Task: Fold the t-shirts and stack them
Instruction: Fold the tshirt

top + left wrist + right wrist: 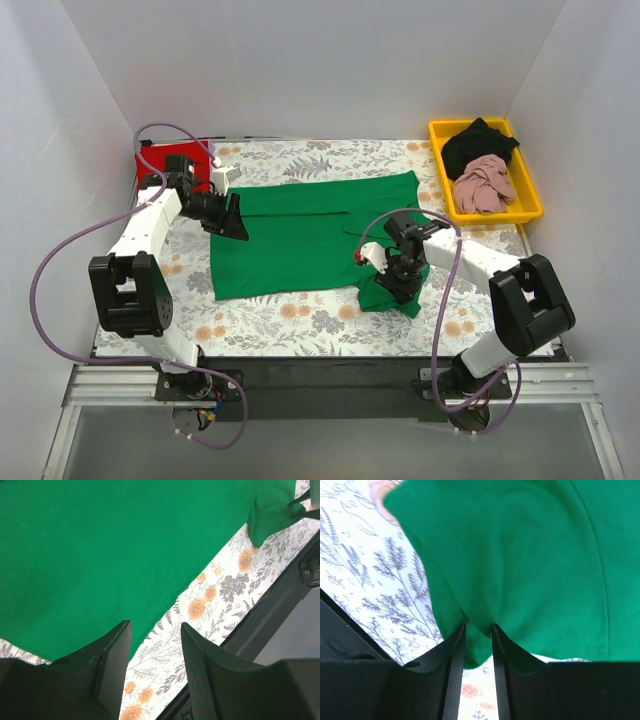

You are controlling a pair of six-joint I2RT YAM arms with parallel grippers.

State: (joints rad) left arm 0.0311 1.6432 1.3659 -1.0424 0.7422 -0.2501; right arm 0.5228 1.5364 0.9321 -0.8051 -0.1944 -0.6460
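A bright green t-shirt lies spread flat across the middle of the floral cloth. My left gripper is at its left edge. In the left wrist view the left gripper is open, one finger over the green t-shirt's hem, with the shirt's edge and floral cloth in the gap. My right gripper is at the shirt's near right corner. In the right wrist view the right gripper is part open over a bunched hem of the green t-shirt. A red t-shirt lies at the back left.
A yellow tray at the back right holds a black t-shirt and a dusty pink one. The grey-and-orange floral cloth covers the table. White walls close in the back and both sides. A black bar runs along the near edge.
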